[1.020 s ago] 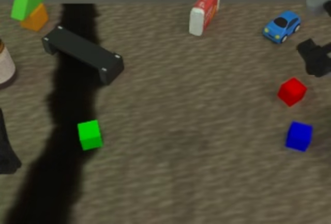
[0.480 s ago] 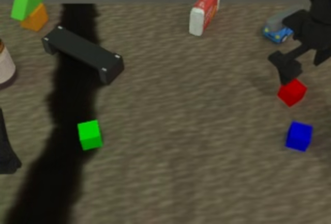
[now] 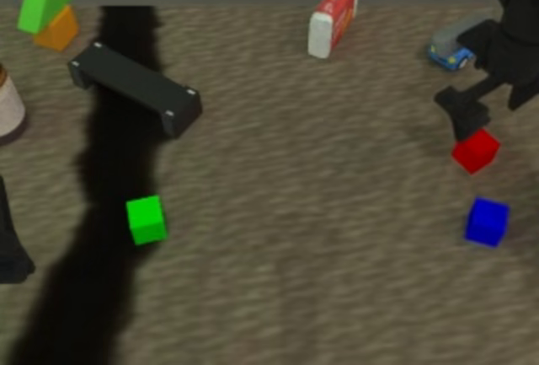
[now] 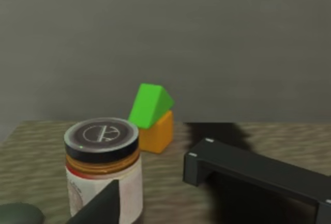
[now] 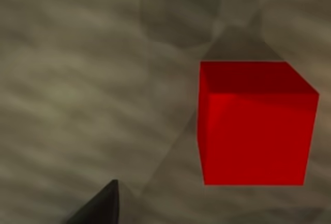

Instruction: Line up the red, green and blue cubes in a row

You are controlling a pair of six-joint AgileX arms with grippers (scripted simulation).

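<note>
My right arm reaches in from the table's far right corner, its hand (image 3: pixel 470 120) lowered; my left arm sits parked at the left edge.

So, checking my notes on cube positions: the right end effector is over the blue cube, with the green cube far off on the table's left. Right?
Not quite: the right end effector is over the red cube, as the top view shows. The blue cube sits apart, untouched. The green cube is indeed far left.

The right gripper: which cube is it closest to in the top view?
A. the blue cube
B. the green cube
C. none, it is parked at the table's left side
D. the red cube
D: in the top view the right gripper is just above the red cube, while the blue cube and the green cube lie farther off.
</note>
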